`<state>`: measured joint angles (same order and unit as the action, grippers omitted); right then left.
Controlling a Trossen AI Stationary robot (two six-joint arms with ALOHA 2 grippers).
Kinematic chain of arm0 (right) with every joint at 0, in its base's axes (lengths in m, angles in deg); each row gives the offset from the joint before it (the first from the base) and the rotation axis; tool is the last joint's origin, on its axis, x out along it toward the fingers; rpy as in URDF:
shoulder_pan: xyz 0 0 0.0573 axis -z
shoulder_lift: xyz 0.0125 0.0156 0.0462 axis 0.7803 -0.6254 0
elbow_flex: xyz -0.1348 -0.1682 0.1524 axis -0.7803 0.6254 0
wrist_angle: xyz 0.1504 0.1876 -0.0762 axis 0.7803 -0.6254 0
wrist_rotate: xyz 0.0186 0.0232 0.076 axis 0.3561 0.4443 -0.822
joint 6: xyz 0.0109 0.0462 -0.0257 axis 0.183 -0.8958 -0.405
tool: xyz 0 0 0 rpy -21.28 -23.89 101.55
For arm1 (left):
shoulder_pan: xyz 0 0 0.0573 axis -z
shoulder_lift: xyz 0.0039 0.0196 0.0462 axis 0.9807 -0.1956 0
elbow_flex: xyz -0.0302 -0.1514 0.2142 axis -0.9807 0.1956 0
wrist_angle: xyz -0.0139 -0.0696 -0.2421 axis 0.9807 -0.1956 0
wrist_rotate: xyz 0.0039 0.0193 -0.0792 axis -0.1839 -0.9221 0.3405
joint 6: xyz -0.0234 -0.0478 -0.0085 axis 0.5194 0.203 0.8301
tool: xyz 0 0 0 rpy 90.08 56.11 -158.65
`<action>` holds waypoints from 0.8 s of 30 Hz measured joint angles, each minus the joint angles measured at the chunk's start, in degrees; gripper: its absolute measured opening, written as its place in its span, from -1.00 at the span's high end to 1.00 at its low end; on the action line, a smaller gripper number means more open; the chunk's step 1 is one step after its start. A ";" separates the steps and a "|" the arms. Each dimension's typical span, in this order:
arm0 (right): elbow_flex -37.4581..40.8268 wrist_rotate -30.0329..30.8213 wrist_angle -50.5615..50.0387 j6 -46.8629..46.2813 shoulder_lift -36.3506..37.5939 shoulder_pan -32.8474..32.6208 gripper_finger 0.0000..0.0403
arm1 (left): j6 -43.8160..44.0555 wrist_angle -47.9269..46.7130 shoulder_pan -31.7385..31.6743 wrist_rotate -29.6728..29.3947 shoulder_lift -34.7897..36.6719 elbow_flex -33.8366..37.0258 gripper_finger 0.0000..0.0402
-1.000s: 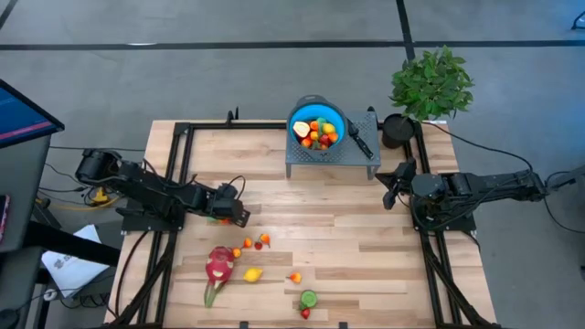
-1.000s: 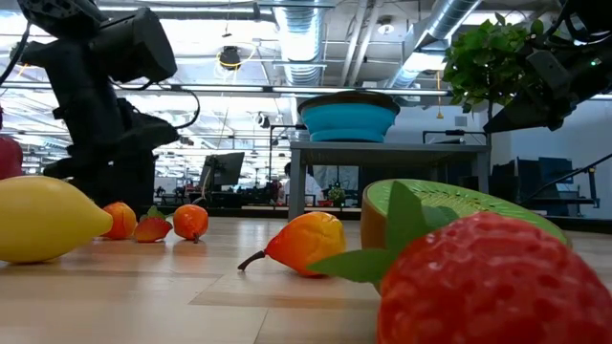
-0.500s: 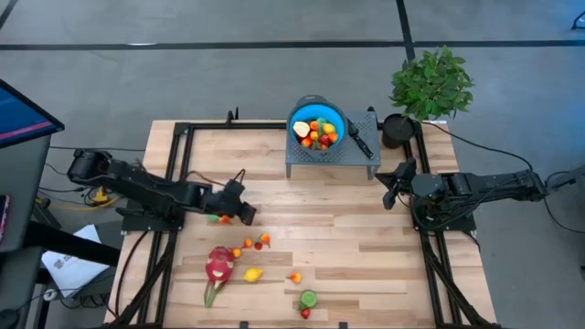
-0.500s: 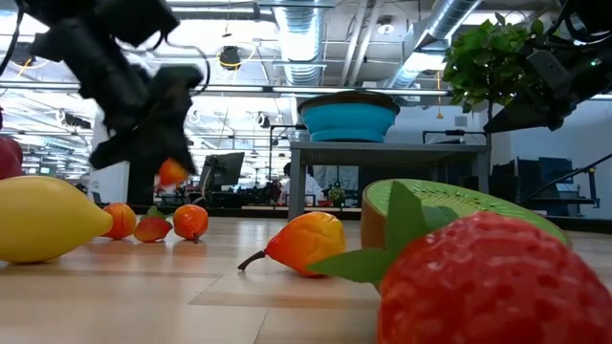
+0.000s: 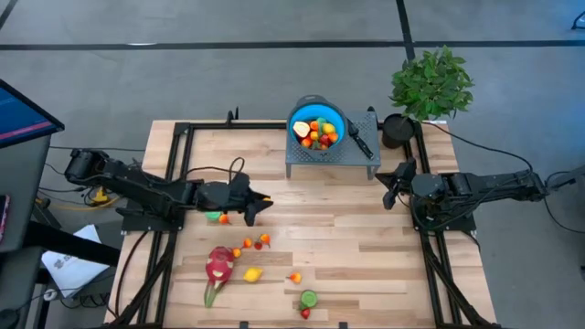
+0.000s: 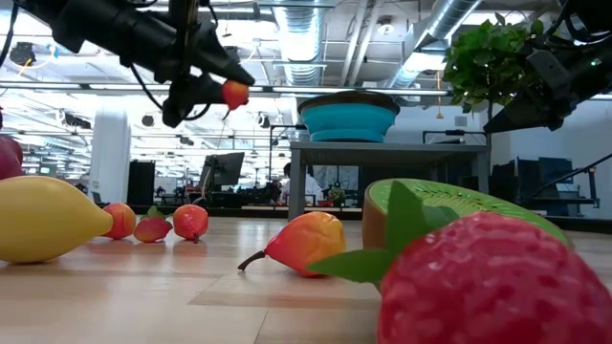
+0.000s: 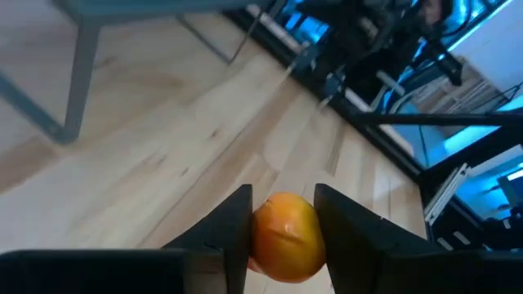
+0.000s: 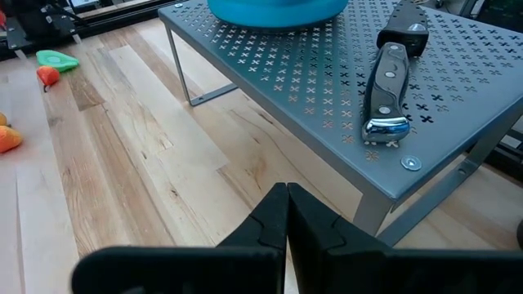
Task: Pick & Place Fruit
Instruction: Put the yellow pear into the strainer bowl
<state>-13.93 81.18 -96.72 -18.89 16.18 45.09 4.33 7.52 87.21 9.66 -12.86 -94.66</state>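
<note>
My left gripper (image 5: 259,201) hangs above the table left of centre, shut on a small orange fruit (image 7: 284,237), which also shows high up in the low view (image 6: 234,94). Loose fruit lies on the wood near the front: a pink dragon fruit (image 5: 218,265), a lemon (image 5: 252,273), small orange ones (image 5: 263,240) and a green half (image 5: 308,298). A blue bowl (image 5: 317,128) holding several fruits stands on a grey perforated stand (image 5: 352,157) at the far side. My right gripper (image 5: 391,187) waits shut beside the stand's right end. My left gripper pinches the small orange fruit by its two opposite sides (image 7: 260,233) between its two fingers (image 7: 230,220). The fingers come from the table's left, nearly level and slanting a little down. The fruit is lifted well clear of the table.
A black-handled knife (image 8: 391,69) lies on the stand right of the bowl. A potted plant (image 5: 431,84) stands at the far right corner. A green piece and an orange fruit (image 5: 218,217) lie under the left arm. Bare wood stretches between the left gripper and the stand.
My left gripper has risen from the table and gone toward the table's right, tipping up from pointing steeply down to nearly level. The small orange fruit has come up with it, lifted clear of the wood. The loose fruit has stayed in place.
</note>
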 joint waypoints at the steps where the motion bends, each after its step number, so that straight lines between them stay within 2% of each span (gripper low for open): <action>1: 0.00 0.00 0.00 0.00 0.00 0.00 1.00 | -0.88 0.79 0.00 -0.37 0.00 0.00 0.41; 10: 0.00 0.00 0.00 0.00 0.00 0.00 1.00 | -7.71 7.19 -2.87 -0.88 -0.02 -0.24 0.42; 24: 0.00 0.00 0.00 0.00 -0.01 0.00 1.00 | -24.01 7.82 -9.56 -0.90 -0.02 -7.54 0.43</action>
<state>-13.93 81.19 -96.72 -18.89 16.17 45.09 -19.68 15.33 77.65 8.76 -12.89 -102.21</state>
